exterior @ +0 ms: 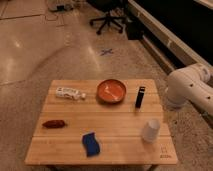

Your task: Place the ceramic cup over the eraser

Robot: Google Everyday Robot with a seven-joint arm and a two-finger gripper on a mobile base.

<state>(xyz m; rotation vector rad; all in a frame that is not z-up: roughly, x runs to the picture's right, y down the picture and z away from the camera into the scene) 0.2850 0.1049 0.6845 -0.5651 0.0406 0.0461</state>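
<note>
The small white ceramic cup (150, 130) stands on the wooden table (115, 125) near its front right corner. The slim dark eraser (140, 97) stands upright behind it, right of the orange bowl (111, 91). The cup and eraser are apart. My white arm (189, 90) hangs at the right edge of the view, beyond the table's right side. My gripper is in view at the arm's lower end.
A white bottle (69, 93) lies at the table's back left. A reddish-brown piece (54, 123) lies at the left. A blue wavy-edged flat piece (91, 143) lies at the front middle. An office chair (109, 15) and a dark counter (170, 30) stand behind.
</note>
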